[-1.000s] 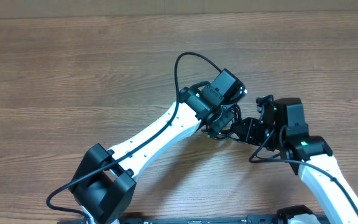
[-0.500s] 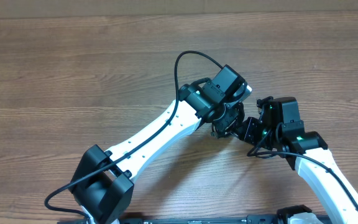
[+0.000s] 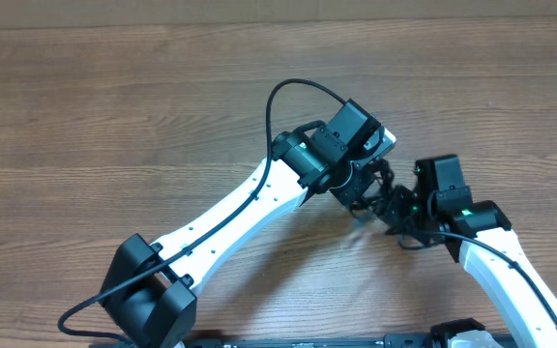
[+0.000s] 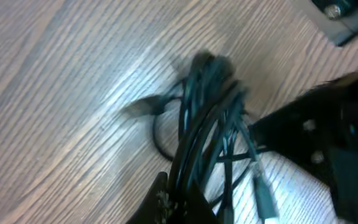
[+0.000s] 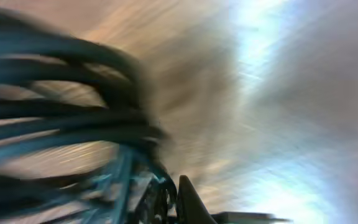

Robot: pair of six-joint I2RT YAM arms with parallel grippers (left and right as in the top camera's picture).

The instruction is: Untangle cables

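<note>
Brown wood with long grain lines makes the flat table [image 3: 114, 106], with lots of bare room on the left and at the far edge. The two arms meet right of the middle. The thin black cables [image 4: 207, 118] sit there in a bunch. The left gripper [image 4: 176, 205] is squeezed tight on them. The right gripper [image 5: 166, 199] is closed too, with cords right beside it, but blur hides any grip.

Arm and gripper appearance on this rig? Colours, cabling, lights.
Left arm and right arm: white links with black joint housings. A thin black wire runs along each, looping free near the left wrist. Green lights glow on the right wrist. Left gripper and right gripper are black.
</note>
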